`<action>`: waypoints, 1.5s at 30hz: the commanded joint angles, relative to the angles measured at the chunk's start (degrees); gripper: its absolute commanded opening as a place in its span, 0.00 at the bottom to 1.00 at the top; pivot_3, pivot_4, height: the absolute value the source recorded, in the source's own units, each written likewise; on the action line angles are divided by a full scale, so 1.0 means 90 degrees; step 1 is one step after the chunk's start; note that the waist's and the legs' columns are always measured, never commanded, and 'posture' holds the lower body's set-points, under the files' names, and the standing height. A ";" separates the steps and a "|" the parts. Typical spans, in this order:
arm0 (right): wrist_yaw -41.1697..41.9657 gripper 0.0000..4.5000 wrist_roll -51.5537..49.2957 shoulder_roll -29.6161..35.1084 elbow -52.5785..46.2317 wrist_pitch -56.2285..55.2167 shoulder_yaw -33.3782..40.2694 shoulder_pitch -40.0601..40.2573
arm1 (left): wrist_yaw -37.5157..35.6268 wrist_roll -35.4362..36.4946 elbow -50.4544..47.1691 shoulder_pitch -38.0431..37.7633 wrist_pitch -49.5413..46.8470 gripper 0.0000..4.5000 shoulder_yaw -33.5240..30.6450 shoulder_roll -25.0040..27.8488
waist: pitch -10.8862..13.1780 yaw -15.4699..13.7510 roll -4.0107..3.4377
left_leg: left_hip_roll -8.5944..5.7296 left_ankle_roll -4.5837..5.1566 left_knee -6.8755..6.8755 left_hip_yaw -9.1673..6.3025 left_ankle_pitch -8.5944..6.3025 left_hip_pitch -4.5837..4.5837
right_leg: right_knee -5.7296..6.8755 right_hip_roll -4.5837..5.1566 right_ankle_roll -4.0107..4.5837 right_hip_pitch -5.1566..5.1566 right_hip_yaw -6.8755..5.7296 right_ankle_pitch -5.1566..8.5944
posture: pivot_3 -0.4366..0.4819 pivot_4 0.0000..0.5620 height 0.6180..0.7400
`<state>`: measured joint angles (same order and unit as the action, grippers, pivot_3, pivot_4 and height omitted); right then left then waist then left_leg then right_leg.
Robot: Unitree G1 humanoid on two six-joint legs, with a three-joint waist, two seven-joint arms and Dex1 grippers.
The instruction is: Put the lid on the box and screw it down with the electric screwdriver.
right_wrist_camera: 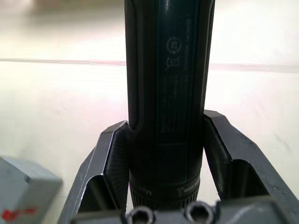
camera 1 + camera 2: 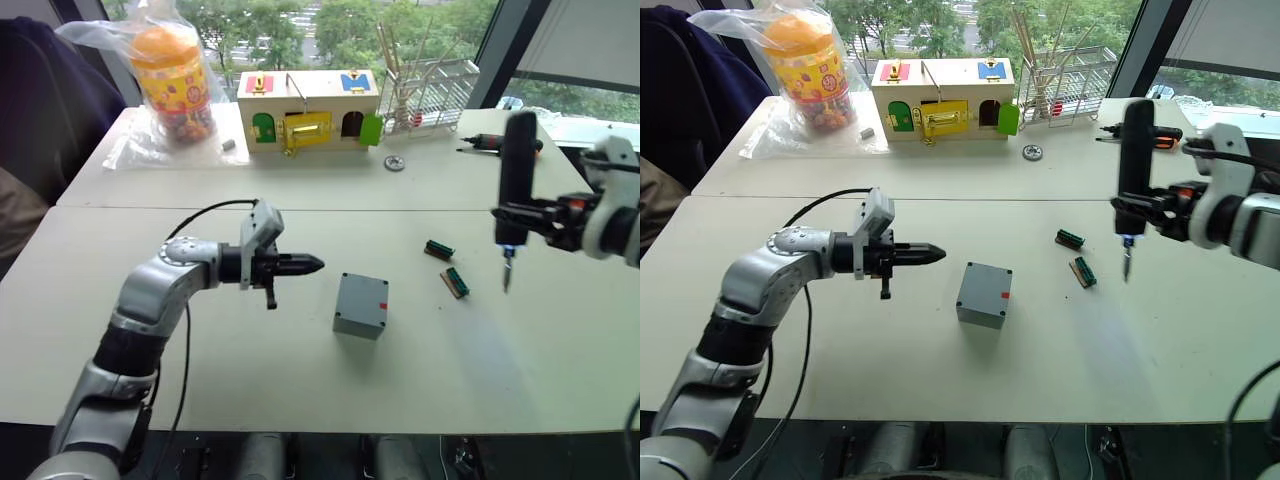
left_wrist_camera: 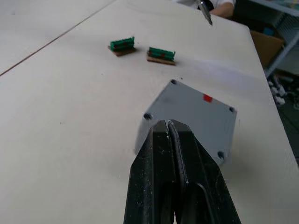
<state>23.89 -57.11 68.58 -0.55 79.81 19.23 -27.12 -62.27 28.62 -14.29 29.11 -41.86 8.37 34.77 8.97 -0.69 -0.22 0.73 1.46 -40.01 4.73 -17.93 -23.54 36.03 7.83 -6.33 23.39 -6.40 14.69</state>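
The grey box stands in the middle of the table. The lid lies flat on top of it, with a hole at each corner and a small red mark. My left gripper hovers just left of the box well above lid height, pointing at it, fingers shut on nothing. My right gripper is shut on the electric screwdriver. It holds the tool upright above the table, well right of the box. The tool's bit points down.
Two small green connector pieces lie between the box and the screwdriver. At the back stand a wooden box with coloured doors, a bagged candy jar and a wire rack. A hand screwdriver lies at the back right.
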 commanded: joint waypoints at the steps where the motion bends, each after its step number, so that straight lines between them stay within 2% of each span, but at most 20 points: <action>1: 0.0832 0.41 0.0064 0.0323 0.0547 0.0412 -0.0192 -0.0032 | 0.0026 0.0214 -0.0791 -0.0197 -0.0122 0.00 -0.0001 0.0173 | 0.0004 0.0006 -0.0003 | 0.0001 0.0000 -0.0008 0.0001 0.0001 0.0000 | -0.0002 0.0001 0.0000 0.0001 0.0001 0.0000 | 0.48 0.27 0.72; 5: 0.1764 0.41 0.0526 0.0632 0.0982 0.0326 -0.1026 0.0105 | 0.0370 0.0252 -0.1079 -0.0570 -0.0183 0.00 -0.0083 0.0111 | 0.0007 0.0008 -0.0036 | 0.0004 0.0000 -0.0013 0.0011 0.0001 0.0016 | 0.0007 0.0003 0.0002 0.0001 0.0015 -0.0001 | 0.48 0.27 0.72; 10: 0.1945 0.41 0.1104 0.0301 0.1841 0.0613 -0.1766 -0.0555 | 0.0850 0.0230 -0.1167 -0.0784 -0.0184 0.00 -0.0075 -0.0087 | 0.0012 0.0001 -0.0033 | 0.0005 -0.0003 -0.0011 0.0013 0.0002 0.0009 | 0.0003 -0.0002 0.0002 0.0008 0.0016 -0.0001 | 0.48 0.27 0.72; 15: 0.2115 0.41 0.1815 -0.0184 0.2930 0.0538 -0.2335 -0.1417 | 0.1084 0.0304 -0.1300 -0.0945 -0.0272 0.00 -0.0116 -0.0071 | 0.0013 -0.0006 -0.0035 | 0.0002 -0.0004 -0.0014 0.0015 0.0003 0.0008 | 0.0004 0.0000 0.0001 0.0007 0.0016 -0.0001 | 0.48 0.27 0.72; 18: 0.2334 0.41 0.2167 -0.0364 0.3235 0.0337 -0.2622 -0.1625 | 0.1148 0.0316 -0.1175 -0.0937 -0.0260 0.00 -0.0149 -0.0093 | 0.0015 -0.0020 -0.0037 | 0.0002 -0.0007 -0.0013 0.0011 0.0004 0.0007 | 0.0004 -0.0001 0.0001 0.0007 0.0013 -0.0001 | 0.48 0.27 0.72; 20: 0.2436 0.64 0.2391 -0.0467 0.3377 0.0181 -0.2754 -0.1660 | 0.1181 0.0319 -0.1060 -0.0926 -0.0234 0.00 -0.0177 -0.0118 | 0.0015 -0.0016 -0.0037 | 0.0001 -0.0007 -0.0013 0.0011 0.0005 0.0006 | 0.0003 -0.0001 0.0001 0.0007 0.0012 -0.0001 | 0.48 0.27 0.72; 21: 0.2484 0.70 0.2468 -0.0507 0.3436 0.0137 -0.2779 -0.1680 | 0.1206 0.0329 -0.1014 -0.0923 -0.0236 0.00 -0.0203 -0.0131 | 0.0014 -0.0009 -0.0037 | 0.0001 -0.0007 -0.0013 0.0012 0.0005 0.0005 | 0.0003 -0.0001 0.0001 0.0006 0.0012 -0.0002 | 0.48 0.27 0.72; 24: 0.2553 0.98 0.2701 -0.0670 0.3671 -0.0096 -0.2695 -0.1783 | 0.1242 0.0429 -0.0867 -0.0936 -0.0214 0.00 -0.0390 -0.0155 | 0.0013 0.0000 -0.0034 | 0.0001 -0.0009 -0.0016 0.0012 0.0006 0.0007 | 0.0004 -0.0002 0.0000 0.0003 0.0011 -0.0002 | 0.48 0.27 0.72; 25: 0.2562 0.99 0.2759 -0.0696 0.3700 -0.0192 -0.2618 -0.1805 | 0.1246 0.0394 -0.0825 -0.0965 -0.0135 0.00 -0.0439 -0.0121 | 0.0013 0.0001 -0.0033 | 0.0002 -0.0009 -0.0017 0.0012 0.0006 0.0010 | 0.0004 -0.0003 0.0000 0.0001 0.0011 -0.0002 | 0.48 0.27 0.72; 27: 0.2578 0.99 0.2983 -0.0652 0.3467 -0.0845 -0.2476 -0.1676 | 0.1193 0.0366 -0.0724 -0.1029 -0.0016 0.00 -0.0565 -0.0003 | 0.0013 -0.0002 -0.0032 | 0.0003 -0.0009 -0.0017 0.0012 0.0006 0.0011 | 0.0004 -0.0003 0.0000 0.0000 0.0011 -0.0002 | 0.48 0.27 0.72; 29: 0.2687 0.99 0.3130 -0.0511 0.2763 -0.1880 -0.2119 -0.1253 | 0.1076 0.0443 -0.0678 -0.1142 0.0029 0.00 -0.0753 0.0160 | 0.0014 -0.0017 -0.0033 | 0.0002 -0.0010 -0.0015 0.0012 0.0006 0.0010 | 0.0004 -0.0003 -0.0001 0.0002 0.0011 -0.0002 | 0.48 0.27 0.72; 32: 0.2714 0.99 0.3145 -0.0765 0.1386 -0.3995 -0.0714 -0.0219 | 0.1087 0.0718 -0.0746 -0.1389 -0.0126 0.00 -0.1154 0.0299 | 0.0016 -0.0010 -0.0036 | 0.0003 -0.0016 -0.0006 0.0007 0.0009 0.0003 | 0.0004 -0.0004 -0.0003 0.0006 0.0003 0.0000 | 0.48 0.27 0.72; 33: 0.2722 0.99 0.2962 -0.0884 0.0947 -0.4140 -0.0247 0.0055 | 0.1106 0.0854 -0.0828 -0.1473 -0.0231 0.00 -0.1294 0.0336 | 0.0017 -0.0013 -0.0037 | 0.0005 -0.0017 -0.0008 0.0013 0.0009 0.0005 | 0.0005 -0.0003 -0.0005 0.0008 0.0005 0.0000 | 0.48 0.27 0.72; 36: 0.3009 0.99 0.2072 -0.1261 -0.0593 -0.3881 0.0940 0.1054 | 0.1231 0.1187 -0.1162 -0.1759 -0.0550 0.00 -0.1584 0.0467 | 0.0018 -0.0031 -0.0031 | 0.0006 -0.0031 -0.0010 0.0005 0.0017 0.0010 | 0.0008 -0.0004 -0.0005 0.0002 0.0004 -0.0001 | 0.48 0.27 0.72; 39: 0.3211 0.99 0.1146 -0.1585 -0.2084 -0.3188 0.1456 0.2254 | 0.1367 0.1450 -0.1583 -0.2187 -0.0834 0.00 -0.1735 0.0586 | 0.0016 -0.0048 -0.0023 | 0.0010 -0.0032 -0.0008 -0.0016 0.0018 0.0020 | 0.0001 -0.0009 -0.0004 -0.0022 -0.0008 0.0000 | 0.48 0.27 0.72; 42: 0.3195 0.99 0.0648 -0.1850 -0.3191 -0.2820 0.1456 0.3366 | 0.1488 0.1660 -0.1920 -0.2608 -0.1037 0.00 -0.1811 0.0681 | 0.0016 -0.0034 -0.0021 | 0.0010 -0.0031 -0.0009 -0.0022 0.0016 0.0022 | 0.0000 -0.0006 -0.0003 -0.0030 -0.0008 0.0000 | 0.48 0.27 0.72; 45: 0.3222 0.99 0.0942 -0.1952 -0.3301 -0.2991 0.0974 0.3942 | 0.1456 0.1613 -0.1961 -0.2825 -0.1013 0.00 -0.1678 0.0793 | 0.0016 -0.0020 -0.0021 | 0.0008 -0.0029 -0.0011 -0.0017 0.0015 0.0026 | 0.0004 -0.0004 -0.0002 -0.0029 -0.0001 0.0000 | 0.48 0.27 0.72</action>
<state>52.72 -48.90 51.26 -29.09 54.04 28.51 8.09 -49.20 42.52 -30.16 3.94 -51.14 -6.17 41.23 9.11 -0.87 -0.41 0.80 1.19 -40.11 4.57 -17.79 -23.28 36.06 7.78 -6.33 23.12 -6.40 14.69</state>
